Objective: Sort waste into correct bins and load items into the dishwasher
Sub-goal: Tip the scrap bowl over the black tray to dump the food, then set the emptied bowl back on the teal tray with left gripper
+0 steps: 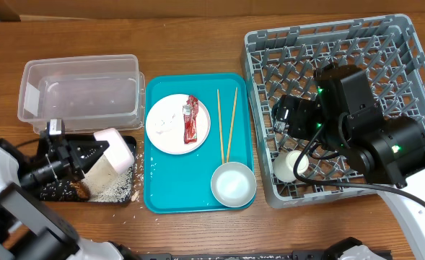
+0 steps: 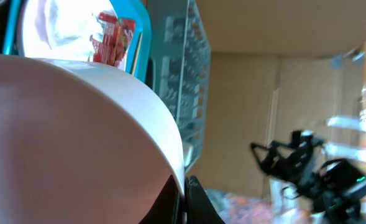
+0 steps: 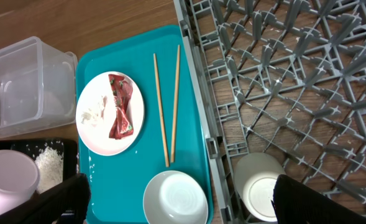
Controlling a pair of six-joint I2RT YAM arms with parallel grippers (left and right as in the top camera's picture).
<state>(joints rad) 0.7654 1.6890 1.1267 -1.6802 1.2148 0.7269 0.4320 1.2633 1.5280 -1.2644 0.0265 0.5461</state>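
- Closest to the left wrist camera, a pale bowl (image 2: 77,137) fills the view. It is held tipped on its side, and this is judged to be done so that its leftovers can be poured out.
- Its rim is pinched by the left gripper (image 1: 97,153), whose fingers are pressed together on the thin wall. Nothing else is touched by them.
- Below the bowl the black tray (image 1: 53,191) is found. White rice (image 1: 115,189) and some brown scraps (image 1: 80,192) are already lying in it, so this tray seems to be used as the bin for food waste.
- Just behind it the clear tub (image 1: 82,94) is seen, and no waste is visible inside. It is probably meant for the dry rubbish.
- On the teal tray (image 3: 108,180) a white plate (image 3: 99,140) is placed, with the red wrapper (image 3: 120,106) and a crumpled napkin (image 1: 160,124) on it. Both are not yet sorted.
- Two chopsticks (image 3: 160,106) are laid side by side next to the plate, and a second bowl (image 3: 175,198) is standing upright at the tray's edge near the rack.
- Farthest, in the grey dish rack (image 3: 294,74), a small cup (image 3: 260,193) is set in the corner beside the tray.
- Above that rack the right gripper (image 1: 288,115) is seen with its fingers spread wide. Nothing is held or touched by it.
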